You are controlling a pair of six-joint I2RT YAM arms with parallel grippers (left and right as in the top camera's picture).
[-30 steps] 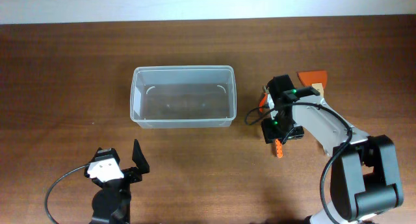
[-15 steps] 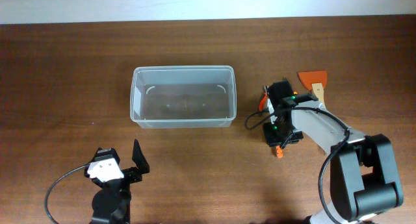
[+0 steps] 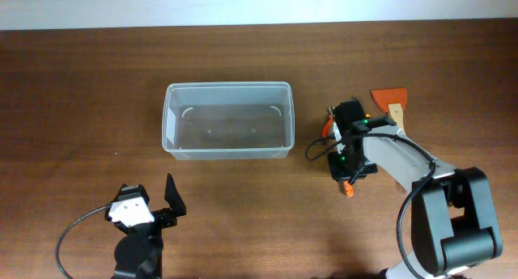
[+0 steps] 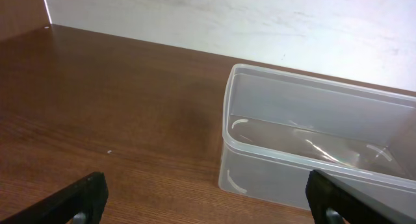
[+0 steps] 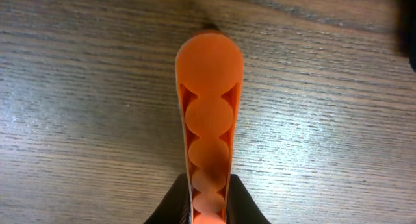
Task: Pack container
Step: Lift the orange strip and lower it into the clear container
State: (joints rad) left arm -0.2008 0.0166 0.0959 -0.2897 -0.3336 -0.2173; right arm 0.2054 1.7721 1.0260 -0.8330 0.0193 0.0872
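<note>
Clamping an orange handle (image 5: 208, 120), the right hand (image 3: 349, 177) sits near the container (image 3: 228, 154).

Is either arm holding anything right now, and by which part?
Right gripper: jaws shut on the orange tool, on its ribbed handle, rounded end sticking out free. Left gripper: open, holding nothing.

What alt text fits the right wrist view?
An orange plastic tool handle with scalloped cutouts and a rounded far end lies on the brown wood-grain table. Its near end is pinched by the right gripper, whose black fingers show at the bottom edge.
</note>
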